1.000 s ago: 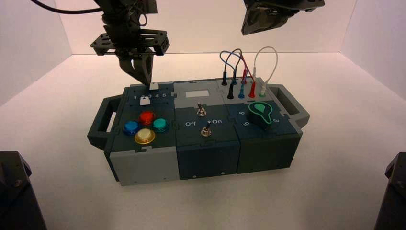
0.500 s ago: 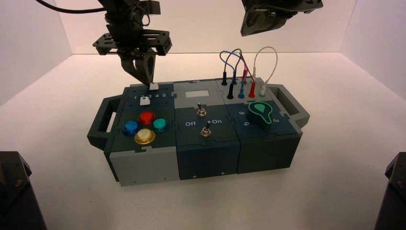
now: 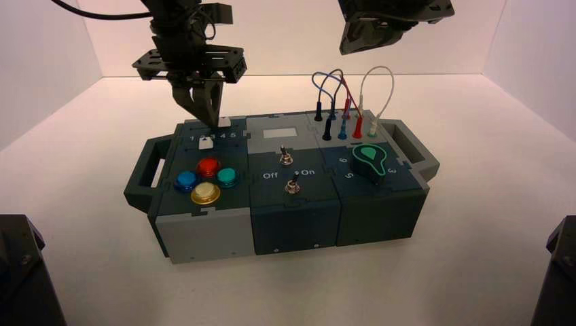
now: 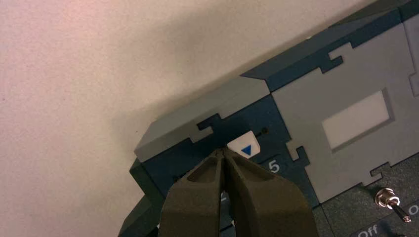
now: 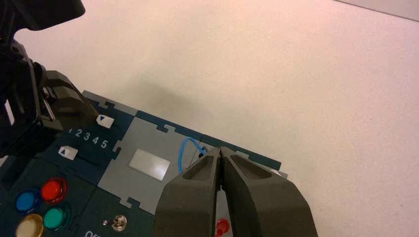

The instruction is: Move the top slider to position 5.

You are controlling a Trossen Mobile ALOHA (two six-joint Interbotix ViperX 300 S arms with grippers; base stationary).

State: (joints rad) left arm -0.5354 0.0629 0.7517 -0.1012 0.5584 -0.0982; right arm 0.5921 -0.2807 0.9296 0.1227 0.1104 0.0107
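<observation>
Presently, item one: left gripper (image 3: 212,121), fingers pressed together, tips touching the side of the top slider (image 4: 244,147). That slider, a small white knob with a blue triangle, stood just ahead of the tips, directly beside the printed 4, still short of the 5 (image 4: 273,166) ending the 1–5 row. Item two: lower slider (image 5: 68,152), near the row's start. Item three: right gripper (image 5: 221,154), fingers together, raised above the box (image 3: 204,234) over the wires (image 3: 336,85).

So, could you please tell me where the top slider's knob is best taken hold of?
Best not pinched: the top slider is a tiny low white cap. Press its side face away from the printed 5, coming from above, as the shut left end effector does now, fingertips beside it.
</observation>
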